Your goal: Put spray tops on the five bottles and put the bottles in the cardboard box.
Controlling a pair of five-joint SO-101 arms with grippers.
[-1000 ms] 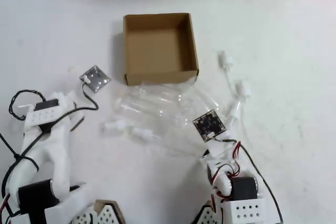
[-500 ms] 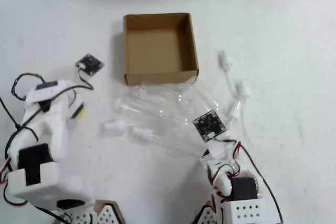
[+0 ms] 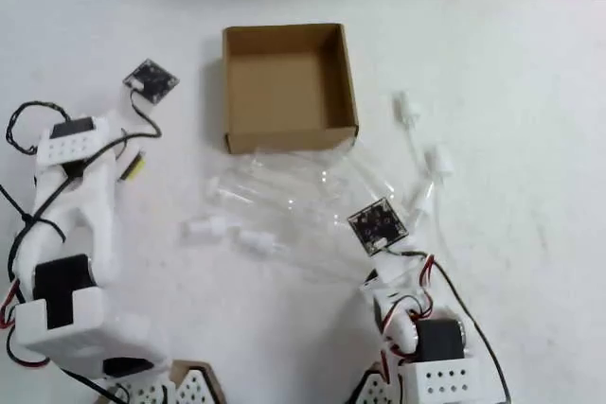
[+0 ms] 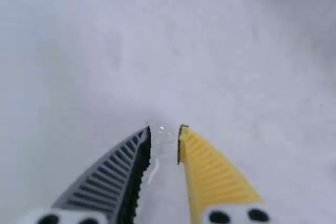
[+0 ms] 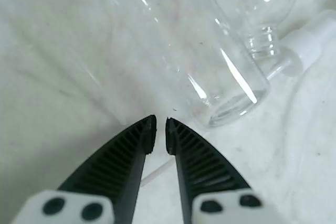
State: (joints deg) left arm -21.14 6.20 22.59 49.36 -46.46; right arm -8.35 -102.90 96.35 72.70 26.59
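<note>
Wrist views — left end effector (image 4: 164, 135) barely ajar, right end effector (image 5: 160, 127) barely ajar — both empty.

Bright even light, faint shadows, glints on bottles (image 5: 210, 61)

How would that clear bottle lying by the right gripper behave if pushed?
The bottle lies on its side and looks round, so it would probably roll. It looks empty and thin-walled, so it is likely light and might dent under a squeeze. Its glossy surface may be slippery.
</note>
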